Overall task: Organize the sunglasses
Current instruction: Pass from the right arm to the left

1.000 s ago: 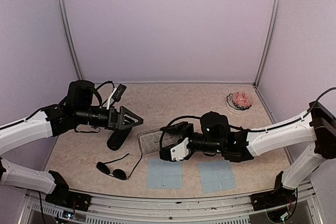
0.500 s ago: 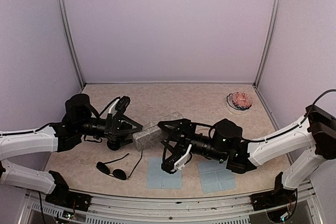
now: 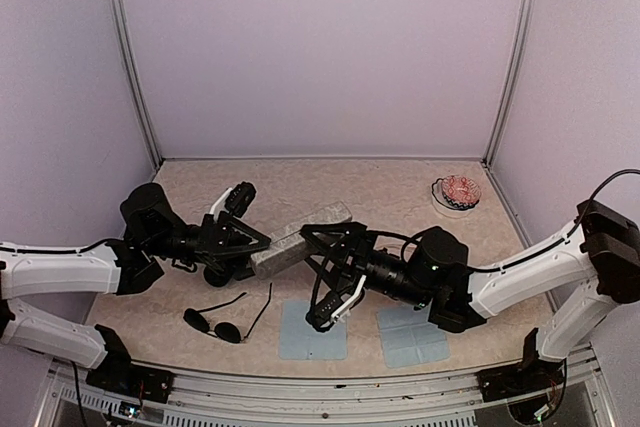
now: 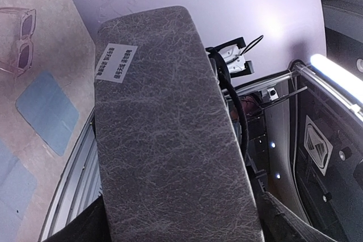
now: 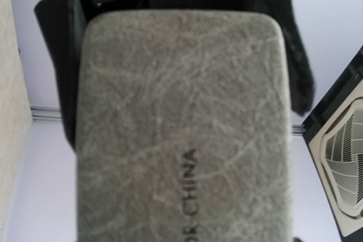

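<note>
While right gripper [image 3: 305, 257] clamps the grey case [image 3: 325, 225], dark-lensed wire-framed sunglasses [image 3: 222, 325] lie unfolded; left gripper [image 3: 255, 245]: hold unclear.

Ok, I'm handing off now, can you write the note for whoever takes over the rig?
Right gripper: jaws shut on the grey case, held above the table.
Left gripper: jaws around the case's left end, grip unclear.
Wire sunglasses lie loose at the table's front left, by a blue cloth.
Done: case lifted. Left: probably open it; sunglasses not stowed yet.
</note>
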`<state>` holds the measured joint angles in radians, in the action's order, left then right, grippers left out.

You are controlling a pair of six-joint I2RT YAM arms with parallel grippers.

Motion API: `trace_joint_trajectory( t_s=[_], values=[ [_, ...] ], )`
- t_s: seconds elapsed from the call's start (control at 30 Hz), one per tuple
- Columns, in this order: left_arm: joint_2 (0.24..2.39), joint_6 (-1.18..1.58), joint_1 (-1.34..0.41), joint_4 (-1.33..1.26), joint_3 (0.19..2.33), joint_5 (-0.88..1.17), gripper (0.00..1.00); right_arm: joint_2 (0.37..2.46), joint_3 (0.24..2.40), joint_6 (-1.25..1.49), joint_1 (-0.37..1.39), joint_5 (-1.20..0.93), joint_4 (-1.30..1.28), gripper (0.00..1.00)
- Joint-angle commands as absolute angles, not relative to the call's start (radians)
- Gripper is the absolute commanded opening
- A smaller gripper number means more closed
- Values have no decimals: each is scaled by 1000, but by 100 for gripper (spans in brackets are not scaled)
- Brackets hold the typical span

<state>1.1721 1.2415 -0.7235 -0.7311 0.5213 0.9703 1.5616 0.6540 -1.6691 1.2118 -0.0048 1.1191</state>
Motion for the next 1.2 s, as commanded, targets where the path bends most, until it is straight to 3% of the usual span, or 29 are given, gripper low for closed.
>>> trace_joint_trajectory(
  t_s=[0.0, 0.2, 0.37, 0.5, 0.8, 0.97, 1.17],
  values=[
    [1176, 1265, -730, -788, 525, 994, 79, 1566, 642, -1701, 1228, -5, 1202, 44],
    [1173, 1246, -732, -759, 543, 999, 57, 1565, 641, -1713, 1233, -4, 1205, 48],
    [1164, 1227, -730, -727, 552, 988, 37, 1563, 638, -1692, 1235, 5, 1207, 58],
    [1161, 1192, -722, -679, 555, 961, 30, 1553, 628, -1680, 1240, 23, 1194, 73],
    [1134, 1122, -664, -601, 552, 836, 11, 1461, 578, -1503, 1255, 141, 1104, 90],
    [1109, 1036, -655, -546, 571, 714, 6, 1354, 551, -1168, 1252, 228, 986, 92],
    [1083, 918, -669, -501, 598, 552, 5, 1260, 691, -427, 1189, 259, 644, 94]
  ],
)
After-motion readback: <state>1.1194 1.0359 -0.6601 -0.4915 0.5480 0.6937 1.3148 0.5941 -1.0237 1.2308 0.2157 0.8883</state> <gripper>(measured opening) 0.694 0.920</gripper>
